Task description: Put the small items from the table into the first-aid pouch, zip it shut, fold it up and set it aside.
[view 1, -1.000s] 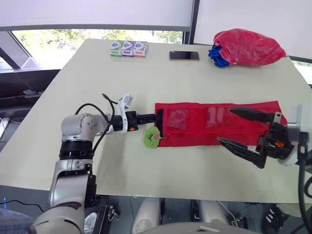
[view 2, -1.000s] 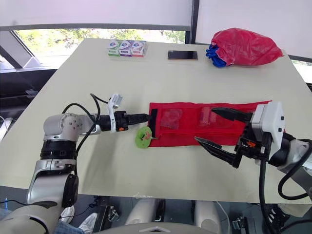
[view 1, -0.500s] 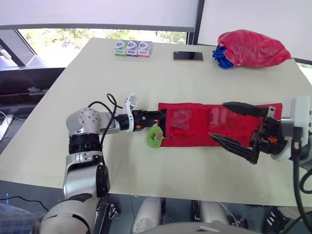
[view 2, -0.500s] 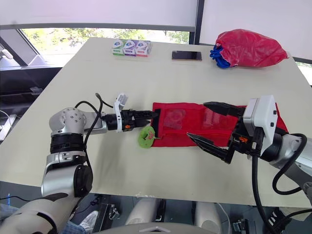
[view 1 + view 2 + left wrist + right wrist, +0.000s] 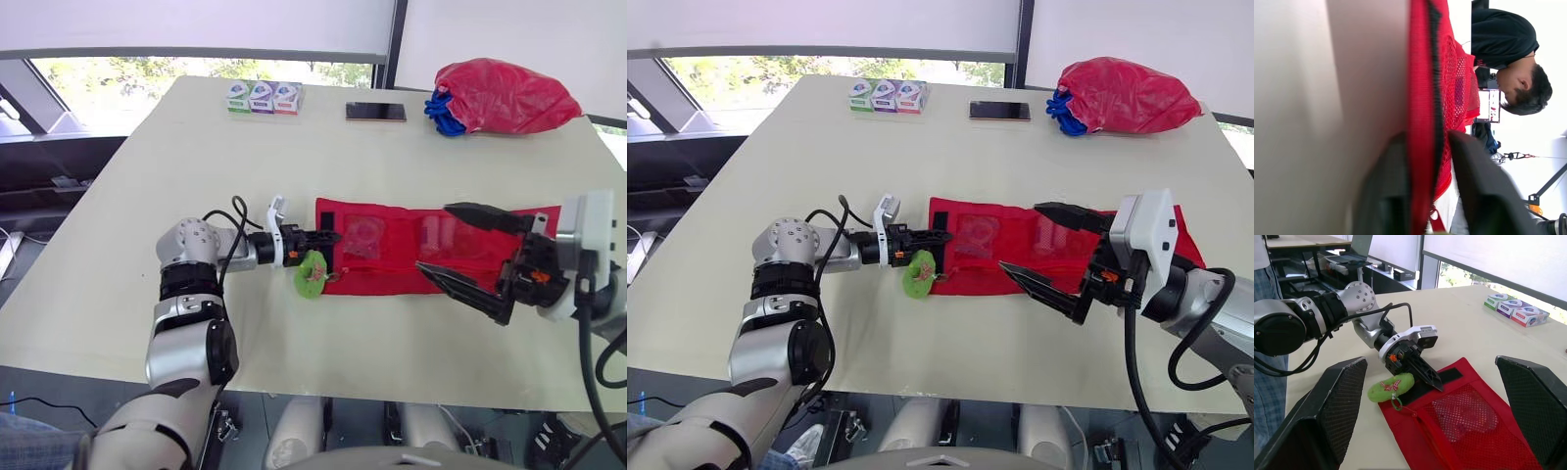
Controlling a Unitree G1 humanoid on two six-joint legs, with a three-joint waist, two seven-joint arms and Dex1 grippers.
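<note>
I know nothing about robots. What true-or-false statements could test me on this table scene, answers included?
1. The left gripper pinches one end of the flat red mesh pouch. True.
2. The right gripper is shut. False: the right gripper is open, over the pouch's right half.
3. The fuzzy green charm lies inside the pouch. False: the charm lies on the table at the pouch's corner.
4. The dark phone lies at the table's far edge. True.
</note>
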